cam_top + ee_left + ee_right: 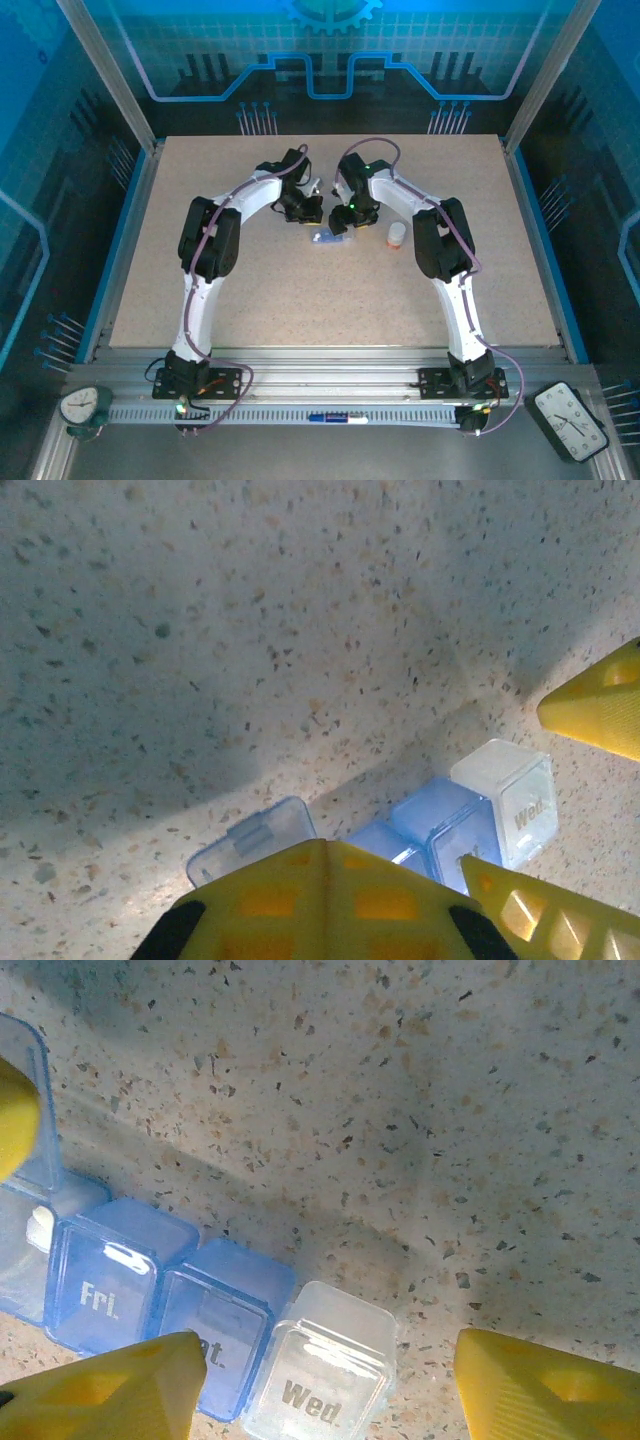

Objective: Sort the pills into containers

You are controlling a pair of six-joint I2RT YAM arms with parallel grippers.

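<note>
Your speckled beige tabletop (250, 280) carries two things near its middle. The translucent blue pill box (327, 237) lies flat on it. Its clear end compartment (320, 1370) reads Wed, and a blue one (105, 1285) reads Fri. A small white-capped bottle (397, 236) stands to the box's right, apart from it.

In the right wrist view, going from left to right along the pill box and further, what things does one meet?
open blue compartment → blue "Fri." compartment → blue compartment beside it → clear "Wed." compartment → yellow gripper finger
</note>
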